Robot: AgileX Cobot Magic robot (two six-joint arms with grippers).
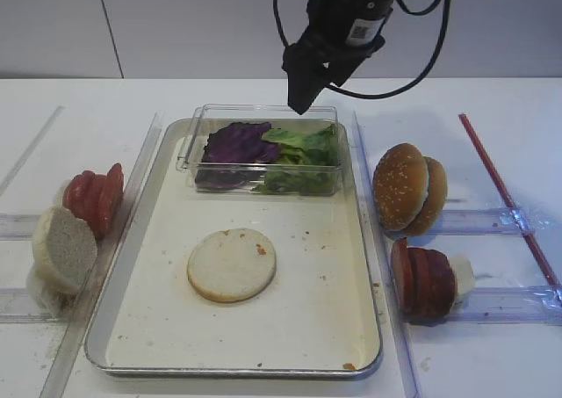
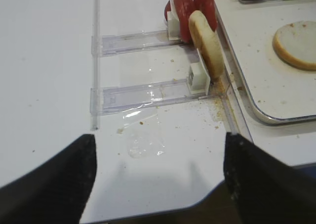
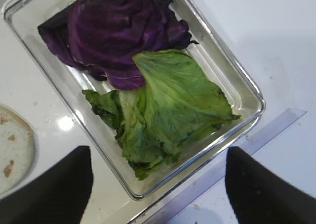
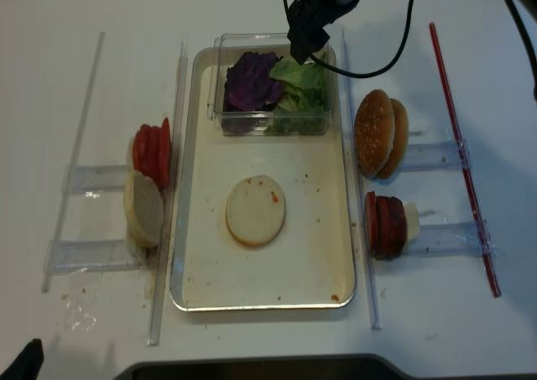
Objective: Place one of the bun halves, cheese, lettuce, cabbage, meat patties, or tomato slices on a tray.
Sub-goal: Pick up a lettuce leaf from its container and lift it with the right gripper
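A pale bun half lies flat on the cream tray. At the tray's far end a clear box holds purple cabbage and green lettuce. My right gripper hangs open and empty above the box's lettuce end, with the tip over the far rim. Tomato slices and another pale bun half stand in racks on the left. Sesame bun halves and meat patties stand on the right. No cheese shows. My left gripper is open over the table's front-left edge.
Clear plastic racks flank the tray on both sides. A red rod lies at the far right. Crumbs and a wet smear mark the table near the left gripper.
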